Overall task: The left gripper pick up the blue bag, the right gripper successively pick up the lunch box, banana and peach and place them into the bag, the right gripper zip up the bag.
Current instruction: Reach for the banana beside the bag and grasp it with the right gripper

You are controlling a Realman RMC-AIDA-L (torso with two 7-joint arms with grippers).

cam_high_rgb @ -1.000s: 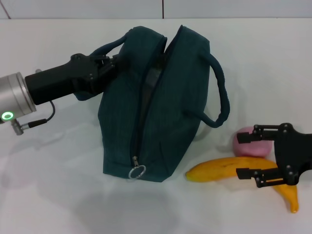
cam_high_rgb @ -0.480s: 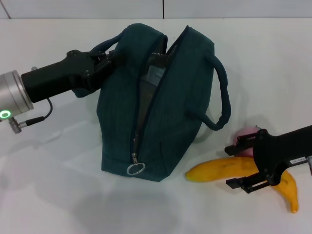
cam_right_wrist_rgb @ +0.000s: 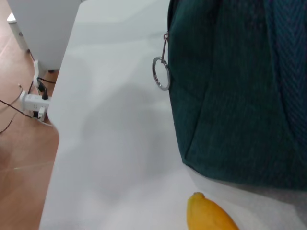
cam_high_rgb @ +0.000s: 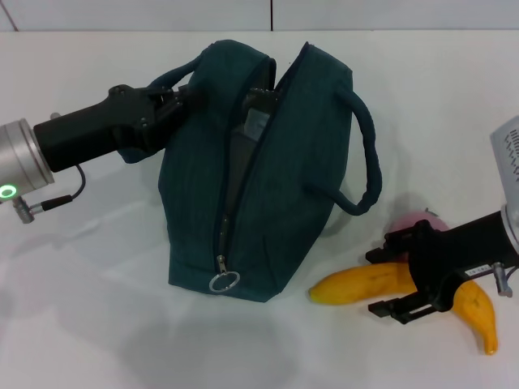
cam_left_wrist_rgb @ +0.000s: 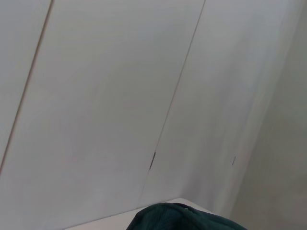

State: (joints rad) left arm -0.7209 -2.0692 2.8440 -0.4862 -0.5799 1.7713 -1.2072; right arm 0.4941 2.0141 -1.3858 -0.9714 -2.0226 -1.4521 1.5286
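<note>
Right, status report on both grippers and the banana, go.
Left gripper shut on blue bag handle, bag open. Right gripper open, straddling banana on table. Peach just behind it. Path to bag unobstructed.

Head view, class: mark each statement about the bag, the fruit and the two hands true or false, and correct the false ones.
1. The left hand holds a handle of the blue bag. True.
2. The bag's zip is fully closed. False: it gapes open along the top, the ring pull at the near end.
3. The right hand straddles the banana. True.
4. The peach lies inside the bag. False: it sits on the table behind the right hand.
</note>
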